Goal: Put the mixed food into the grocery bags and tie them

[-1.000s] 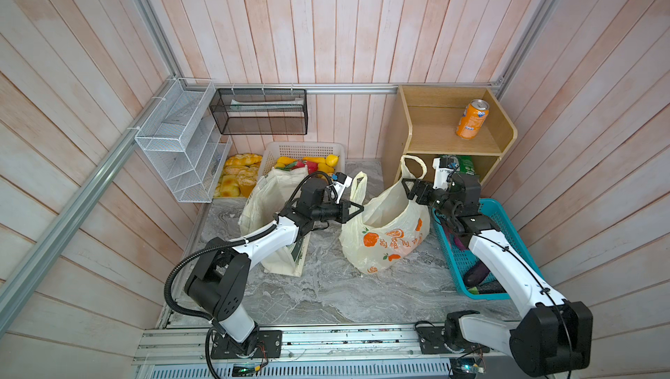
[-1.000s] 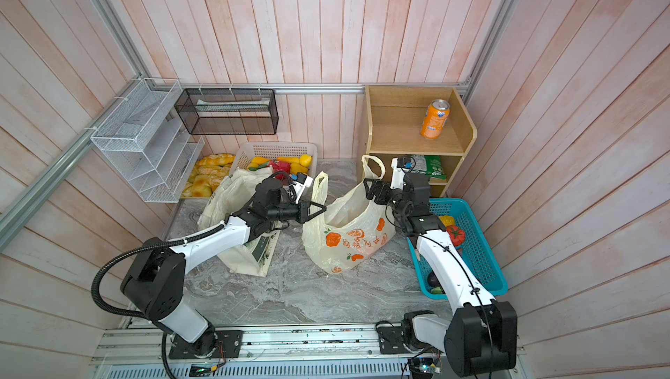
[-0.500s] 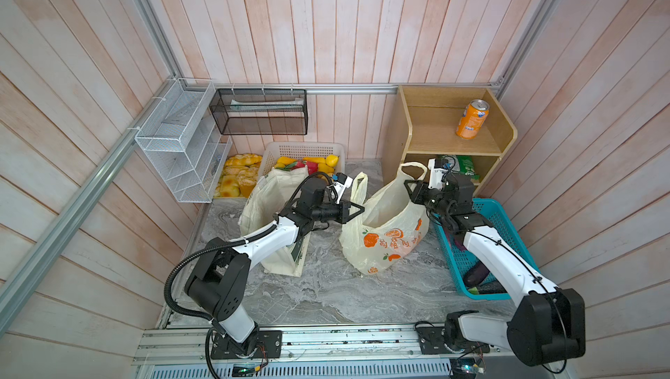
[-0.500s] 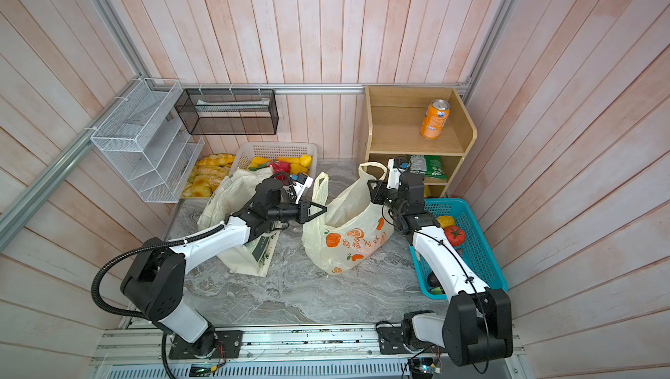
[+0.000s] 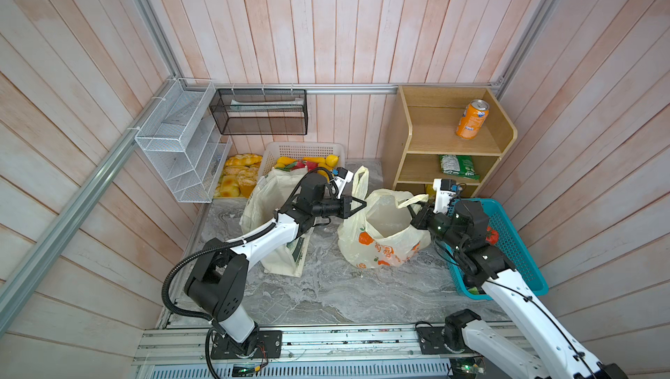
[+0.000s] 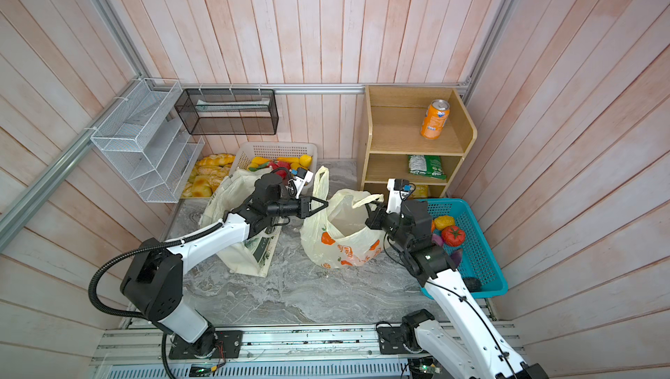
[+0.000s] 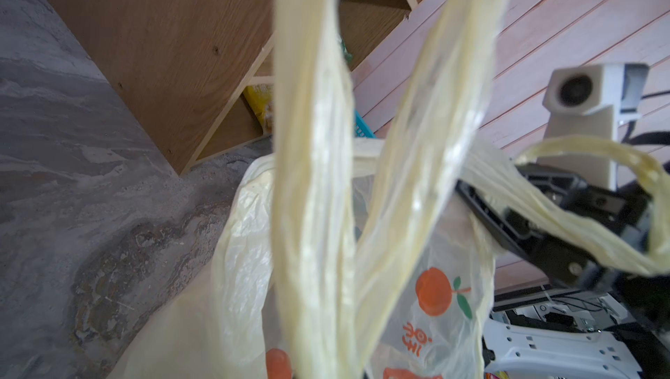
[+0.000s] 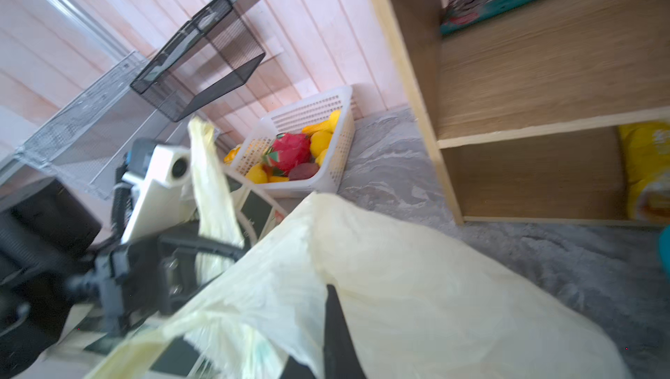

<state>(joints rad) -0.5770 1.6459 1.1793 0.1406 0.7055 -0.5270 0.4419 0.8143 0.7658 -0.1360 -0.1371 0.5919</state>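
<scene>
Handles of a thin, pale-yellow plastic bag (image 5: 380, 239) printed with oranges are taken from both sides as it stands at the middle of the grey desk (image 5: 344, 297). The left fingers (image 5: 362, 201) are pinched together on one upright loop and the right fingers (image 7: 486, 205) are pushed through the other, which hangs over the gripper. The mouth is held wide between them. No food shows inside, though the bottom of the bag is hidden. The film looks light, limp and slippery, likely to slump once let go and to stretch or tear under a hard tug. The bunched loops, low near where they join the bag, seem the safest hold, and a knot would need the two loops drawn across each other. A cream cloth tote (image 5: 261, 199) sags just behind the left arm, which lies across it. A white basket (image 5: 304, 147) of toy fruit and a heap of bread rolls (image 5: 239, 176) stand by the back wall. A blue basket (image 5: 533, 279) sits beside the right arm. A wooden shelf (image 5: 406, 148) with an orange can (image 5: 472, 119) and a green packet (image 5: 458, 167) stands close behind the bag, leaving little room on that side. The two wrist cameras crowd the handles.
</scene>
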